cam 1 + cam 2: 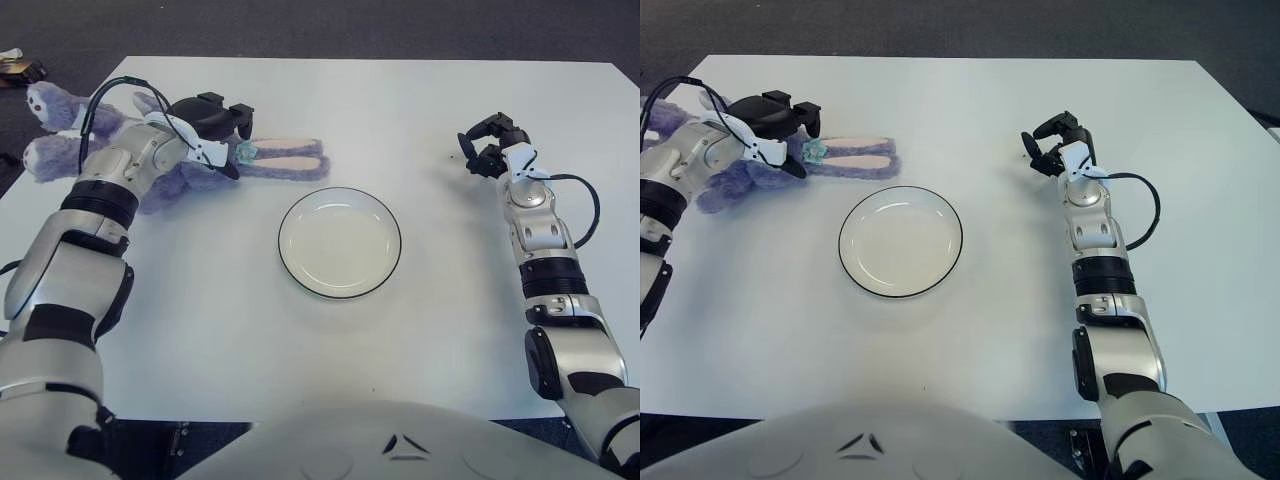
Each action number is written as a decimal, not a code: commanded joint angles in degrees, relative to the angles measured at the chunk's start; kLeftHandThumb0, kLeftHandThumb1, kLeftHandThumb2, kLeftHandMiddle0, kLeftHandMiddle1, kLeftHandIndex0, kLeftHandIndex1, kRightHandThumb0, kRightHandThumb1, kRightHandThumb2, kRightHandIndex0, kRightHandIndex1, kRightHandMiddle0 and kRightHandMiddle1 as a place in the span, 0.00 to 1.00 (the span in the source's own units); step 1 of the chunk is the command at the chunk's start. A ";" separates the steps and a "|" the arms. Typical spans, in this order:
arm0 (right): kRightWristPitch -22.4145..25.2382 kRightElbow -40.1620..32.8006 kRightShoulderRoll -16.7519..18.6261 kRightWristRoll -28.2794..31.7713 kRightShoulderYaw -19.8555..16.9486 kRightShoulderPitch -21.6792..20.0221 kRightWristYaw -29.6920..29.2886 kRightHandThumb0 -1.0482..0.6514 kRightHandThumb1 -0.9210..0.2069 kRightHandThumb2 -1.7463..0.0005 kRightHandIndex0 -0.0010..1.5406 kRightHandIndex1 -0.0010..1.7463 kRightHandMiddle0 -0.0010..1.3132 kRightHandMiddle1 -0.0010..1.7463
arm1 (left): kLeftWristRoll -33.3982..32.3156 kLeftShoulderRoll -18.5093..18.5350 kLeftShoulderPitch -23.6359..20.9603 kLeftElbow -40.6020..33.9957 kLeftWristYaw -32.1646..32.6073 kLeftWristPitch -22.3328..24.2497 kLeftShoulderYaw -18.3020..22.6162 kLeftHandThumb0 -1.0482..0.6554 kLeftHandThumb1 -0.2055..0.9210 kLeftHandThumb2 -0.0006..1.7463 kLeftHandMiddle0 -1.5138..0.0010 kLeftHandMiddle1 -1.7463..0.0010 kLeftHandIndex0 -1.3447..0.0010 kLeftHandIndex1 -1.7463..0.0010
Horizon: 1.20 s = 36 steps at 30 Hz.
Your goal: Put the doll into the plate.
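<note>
Left eye view shows my left hand point(212, 122) squeezing the purple doll point(170, 170) at upper left, and next I let go of it there, left of the plate point(339, 243) mid-frame, while my right hand point(487, 145) sits curled and empty at upper right.

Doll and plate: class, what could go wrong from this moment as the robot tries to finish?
1. The left hand grips the doll near its head; the floppy body and long ears may trail and drape over the plate's rim.
2. Dragging ears could nudge the plate.
3. The grip might slip off the soft plush.
</note>
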 commanded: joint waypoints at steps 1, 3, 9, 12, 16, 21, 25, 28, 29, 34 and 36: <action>0.27 -0.98 -0.62 -0.50 -0.25 0.86 0.20 0.40 0.14 0.62 0.48 1.00 0.27 0.96 | 0.38 -0.87 -1.64 0.60 0.91 0.14 -0.86 0.41 0.96 0.00 0.86 0.10 0.92 0.07; 0.34 -1.14 -0.58 -0.53 -0.21 0.92 0.21 0.40 0.14 0.61 0.48 1.00 0.27 0.96 | 0.43 -1.29 -1.93 0.87 1.07 0.18 -1.02 0.41 0.96 0.00 0.86 0.09 0.92 0.07; 0.62 -1.65 -0.45 -0.62 -0.05 1.13 0.23 0.40 0.14 0.61 0.48 1.00 0.27 0.97 | 0.30 -2.54 -2.78 1.47 1.44 0.08 -1.54 0.41 0.96 0.00 0.86 0.09 0.92 0.07; 0.81 -1.82 -0.38 -0.66 0.03 1.16 0.24 0.40 0.14 0.61 0.48 1.00 0.27 0.97 | 0.32 -3.36 -3.31 1.74 1.64 0.12 -1.82 0.41 0.96 0.00 0.86 0.09 0.92 0.07; 0.99 -1.87 -0.25 -0.71 0.16 1.11 0.21 0.40 0.14 0.61 0.48 1.00 0.27 0.97 | 0.36 -4.26 -3.96 2.09 2.01 0.02 -2.15 0.41 0.96 0.00 0.86 0.09 0.92 0.07; 1.07 -1.66 -0.10 -0.75 0.38 0.96 0.13 0.40 0.14 0.61 0.48 1.00 0.26 0.97 | 0.39 -5.42 -4.88 2.61 2.61 -0.22 -2.66 0.41 0.96 0.00 0.86 0.09 0.91 0.07; 1.13 -1.68 -0.10 -0.72 0.45 0.95 0.08 0.40 0.14 0.61 0.48 1.00 0.26 0.97 | 0.37 -5.51 -5.09 2.99 2.84 -0.34 -2.85 0.40 0.96 0.00 0.86 0.09 0.91 0.07; 1.15 -1.51 0.08 -0.74 0.65 0.83 0.00 0.40 0.14 0.61 0.48 1.00 0.26 0.97 | 0.09 -6.69 -5.59 2.61 2.96 -0.35 -2.96 0.40 0.97 0.00 0.86 0.09 0.91 0.08; 1.11 -1.46 0.12 -0.73 0.68 0.83 0.00 0.40 0.14 0.61 0.48 1.00 0.26 0.97 | -0.03 -6.96 -5.66 2.41 2.91 -0.38 -2.94 0.40 0.97 0.00 0.86 0.09 0.91 0.08; 0.91 -1.34 0.13 -0.62 0.70 0.86 0.09 0.40 0.14 0.61 0.48 1.00 0.26 0.97 | -0.13 -7.30 -5.64 2.06 2.78 -0.40 -2.89 0.39 0.98 0.00 0.86 0.09 0.91 0.08; 0.86 -1.33 0.12 -0.56 0.70 0.90 0.18 0.40 0.14 0.61 0.48 1.00 0.26 0.97 | -0.10 -7.38 -5.58 1.93 2.71 -0.41 -2.87 0.38 0.98 0.00 0.86 0.09 0.91 0.08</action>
